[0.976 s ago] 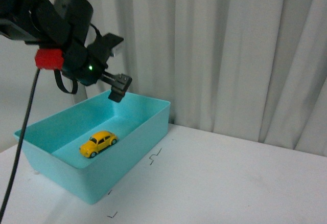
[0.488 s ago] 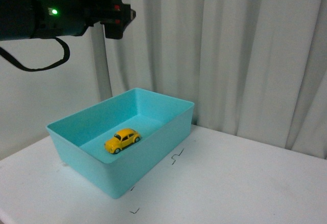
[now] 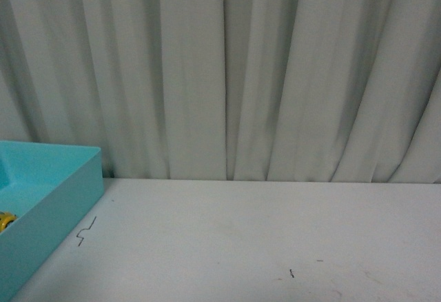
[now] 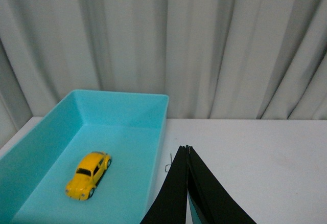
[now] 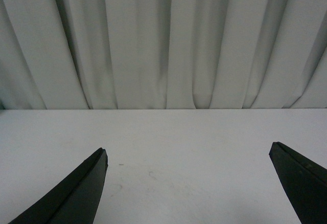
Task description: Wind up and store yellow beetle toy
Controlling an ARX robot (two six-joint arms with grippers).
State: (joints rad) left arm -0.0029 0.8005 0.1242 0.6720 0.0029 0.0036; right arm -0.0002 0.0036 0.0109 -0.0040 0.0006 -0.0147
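Observation:
The yellow beetle toy (image 4: 88,175) stands on its wheels on the floor of the turquoise bin (image 4: 153,147). In the front view only a sliver of the toy (image 3: 5,221) shows at the left edge, inside the bin (image 3: 65,198). My left gripper (image 4: 187,150) is shut and empty, raised above the table just outside the bin's near wall. My right gripper (image 5: 188,155) is wide open and empty above bare white table. Neither arm shows in the front view.
A white table (image 3: 262,240) carries small black marks (image 3: 86,232) beside the bin. A grey-white curtain (image 3: 227,74) hangs close behind the table's far edge.
The front view has swung to the right: the bin and toy slid to the left edge, and the left arm, raised earlier, has left that view.

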